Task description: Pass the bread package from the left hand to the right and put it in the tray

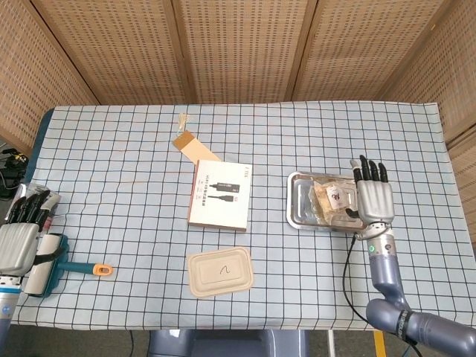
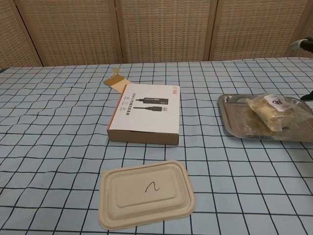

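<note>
The bread package (image 1: pixel 332 201) (image 2: pixel 277 112), clear plastic with a white label, lies inside the metal tray (image 1: pixel 299 210) (image 2: pixel 234 117) on the right of the table. My right hand (image 1: pixel 373 199) is over the tray's right edge, just right of the package, with its fingers spread and nothing in it. In the chest view only a sliver of that hand shows at the right border. My left hand (image 1: pixel 18 234) hangs off the table's front left corner, fingers loosely extended and holding nothing.
A white and orange cable box (image 1: pixel 220 195) (image 2: pixel 146 113) lies mid-table. A beige pulp lid (image 1: pixel 219 271) (image 2: pixel 145 193) sits near the front edge. A brown card (image 1: pixel 195 149) lies further back. A teal lint roller with orange handle (image 1: pixel 67 265) rests by my left hand.
</note>
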You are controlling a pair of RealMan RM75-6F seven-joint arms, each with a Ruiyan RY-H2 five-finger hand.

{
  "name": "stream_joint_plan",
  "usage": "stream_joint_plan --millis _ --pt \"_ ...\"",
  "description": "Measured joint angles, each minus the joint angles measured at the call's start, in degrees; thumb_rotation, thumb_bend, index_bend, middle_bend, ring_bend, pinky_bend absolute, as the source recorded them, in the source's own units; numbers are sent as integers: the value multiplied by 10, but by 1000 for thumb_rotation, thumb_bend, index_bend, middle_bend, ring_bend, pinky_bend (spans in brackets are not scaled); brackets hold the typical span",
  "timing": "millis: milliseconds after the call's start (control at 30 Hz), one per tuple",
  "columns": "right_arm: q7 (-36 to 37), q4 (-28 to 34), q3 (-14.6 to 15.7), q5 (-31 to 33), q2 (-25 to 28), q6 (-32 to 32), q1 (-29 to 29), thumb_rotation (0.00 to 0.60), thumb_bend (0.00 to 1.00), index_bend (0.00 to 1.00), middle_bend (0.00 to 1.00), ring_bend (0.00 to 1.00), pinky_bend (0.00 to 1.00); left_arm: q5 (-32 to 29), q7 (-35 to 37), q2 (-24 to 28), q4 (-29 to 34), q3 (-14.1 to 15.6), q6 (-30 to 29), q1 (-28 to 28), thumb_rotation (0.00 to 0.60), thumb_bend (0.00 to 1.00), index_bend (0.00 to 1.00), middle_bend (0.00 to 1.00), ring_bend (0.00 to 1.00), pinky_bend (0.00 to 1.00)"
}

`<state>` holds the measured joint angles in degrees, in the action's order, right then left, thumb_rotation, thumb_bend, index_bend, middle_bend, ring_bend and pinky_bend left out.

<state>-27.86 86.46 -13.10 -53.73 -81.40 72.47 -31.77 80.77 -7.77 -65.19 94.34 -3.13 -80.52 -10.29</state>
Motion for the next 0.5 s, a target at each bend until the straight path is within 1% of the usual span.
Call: stream_joint_plan --millis 167,300,400,500 --pt "38 22 22 -71 30 44 35 600 140 19 0 0 0 7 -2 -4 -5 2 -8 4 600 16 0 0 0 0" --pt "94 31 57 -143 50 93 80 600 139 23 0 0 0 20 -6 -17 -19 9 -20 12 600 17 0 0 0 0" --pt "144 26 92 -204 62 139 124 600 138 24 0 0 0 26 -6 -24 -30 15 -26 18 600 17 0 0 0 0" --pt "172 12 117 -239 70 174 160 600 138 24 0 0 0 27 -5 -27 -37 17 -31 23 600 17 0 0 0 0"
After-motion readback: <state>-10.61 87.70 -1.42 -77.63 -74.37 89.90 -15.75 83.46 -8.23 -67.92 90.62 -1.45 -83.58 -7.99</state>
